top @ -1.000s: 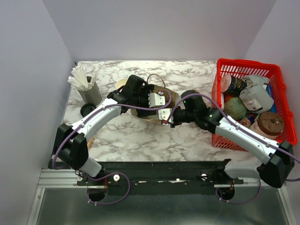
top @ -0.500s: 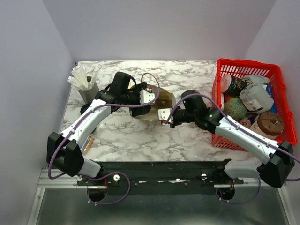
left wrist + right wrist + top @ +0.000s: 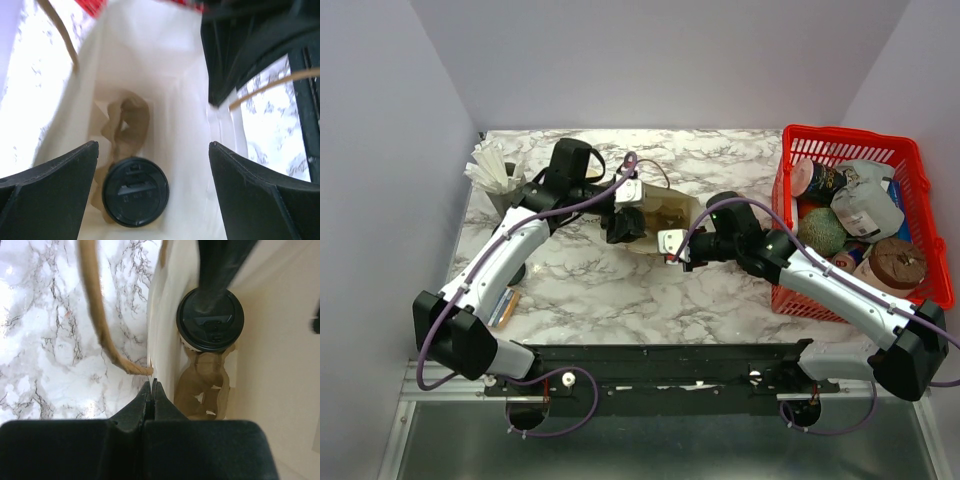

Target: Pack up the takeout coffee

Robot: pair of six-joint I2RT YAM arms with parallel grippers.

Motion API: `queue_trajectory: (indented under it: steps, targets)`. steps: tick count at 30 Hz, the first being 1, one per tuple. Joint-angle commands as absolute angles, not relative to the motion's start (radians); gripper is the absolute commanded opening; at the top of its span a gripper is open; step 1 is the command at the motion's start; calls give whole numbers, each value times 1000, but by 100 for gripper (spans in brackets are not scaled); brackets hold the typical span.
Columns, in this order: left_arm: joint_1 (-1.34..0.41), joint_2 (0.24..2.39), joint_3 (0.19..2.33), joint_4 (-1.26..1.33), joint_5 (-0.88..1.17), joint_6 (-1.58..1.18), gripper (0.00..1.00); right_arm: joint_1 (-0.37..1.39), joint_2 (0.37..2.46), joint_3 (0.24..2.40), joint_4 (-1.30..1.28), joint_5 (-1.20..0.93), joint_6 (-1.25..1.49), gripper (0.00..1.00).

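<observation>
The takeout coffee [image 3: 135,191], a white cup with a black lid, stands at the bottom of the open paper bag [image 3: 670,212]. It also shows in the right wrist view [image 3: 210,319], partly behind a dark finger of the left gripper. My left gripper [image 3: 152,146] is open and empty above the bag's mouth, and the cup lies below, between its fingers. In the top view the left gripper [image 3: 623,222] is at the bag's left side. My right gripper [image 3: 151,386] is shut on the bag's near rim [image 3: 150,340]. It shows in the top view [image 3: 671,245] too.
A red basket [image 3: 850,135] full of groceries stands at the right. A grey holder with white sticks [image 3: 492,168] stands at the back left. A small blue packet [image 3: 504,306] lies by the left arm. The bag's rope handle [image 3: 95,305] hangs over the marble table.
My left arm has moved up at the bag's left side. The right gripper has kept its hold on the bag's rim.
</observation>
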State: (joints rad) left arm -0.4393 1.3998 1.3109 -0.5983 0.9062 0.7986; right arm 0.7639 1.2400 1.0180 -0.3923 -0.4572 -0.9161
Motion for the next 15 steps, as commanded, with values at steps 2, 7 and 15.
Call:
queue_trajectory:
  steps: [2, 7, 15]
  targets:
    - [-431, 1376, 1355, -548, 1005, 673, 99, 758, 1236, 1032, -410, -449, -887, 1]
    - [-429, 1361, 1341, -566, 1000, 684, 98, 758, 1235, 1046, -431, -433, -885, 1]
    - [-384, 1295, 1342, -323, 908, 459, 98, 756, 1216, 1129, -465, -422, -864, 0]
